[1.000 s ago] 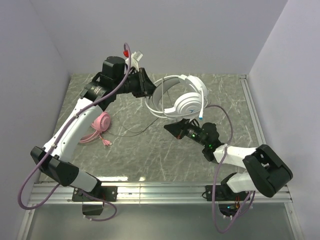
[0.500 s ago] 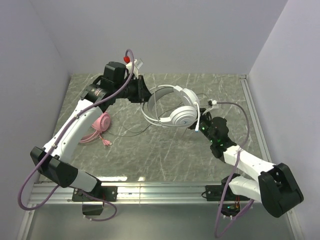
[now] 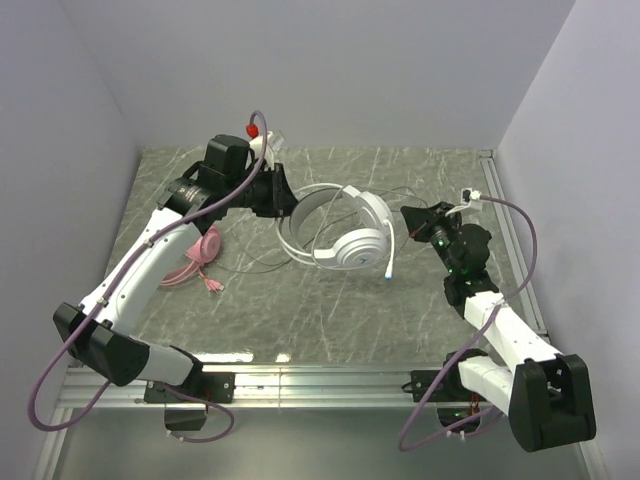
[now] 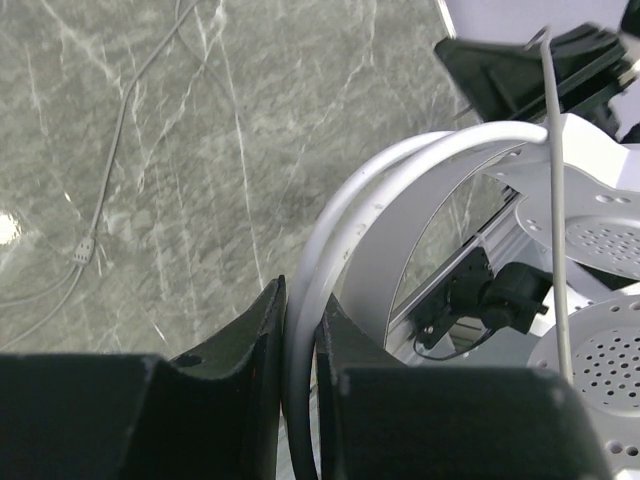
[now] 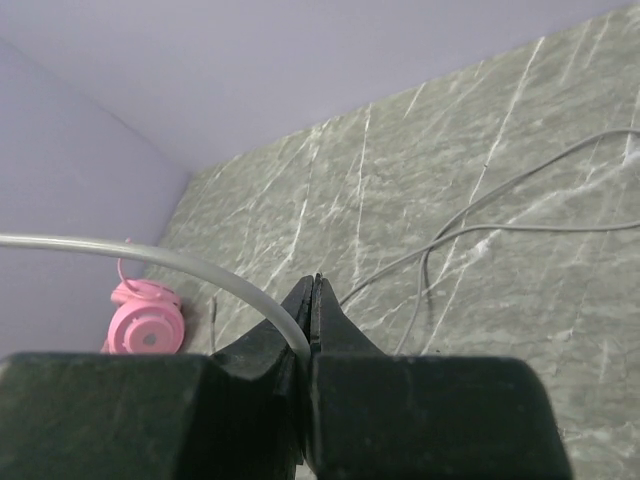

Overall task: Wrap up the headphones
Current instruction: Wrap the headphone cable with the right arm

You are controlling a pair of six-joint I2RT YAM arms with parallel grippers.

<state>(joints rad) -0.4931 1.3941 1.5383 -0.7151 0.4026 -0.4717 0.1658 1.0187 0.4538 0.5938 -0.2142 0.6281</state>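
Observation:
The white headphones [image 3: 345, 235] hang just over the marble table [image 3: 300, 310], held by their headband [image 4: 400, 180]. My left gripper [image 3: 277, 197] [image 4: 300, 305] is shut on that band, which fills the gap between the fingers. The white ear cups [image 4: 590, 235] show at the right of the left wrist view. My right gripper [image 3: 410, 215] [image 5: 313, 288] is shut on the thin pale cable [image 5: 150, 256], off to the right of the headset. The pink headphones [image 3: 200, 255] [image 5: 147, 326] lie on the table at the left, under my left arm.
Loose loops of thin cable [image 5: 480, 215] [image 4: 110, 170] trail over the marble. A microphone boom with a blue tip [image 3: 388, 276] hangs from the white headset. Walls close the back and both sides. A metal rail [image 3: 497, 200] runs along the right edge.
My right gripper has swung right and away from the white headset, closing fully on the cable. The left gripper and headset have dropped slightly lower and leftward.

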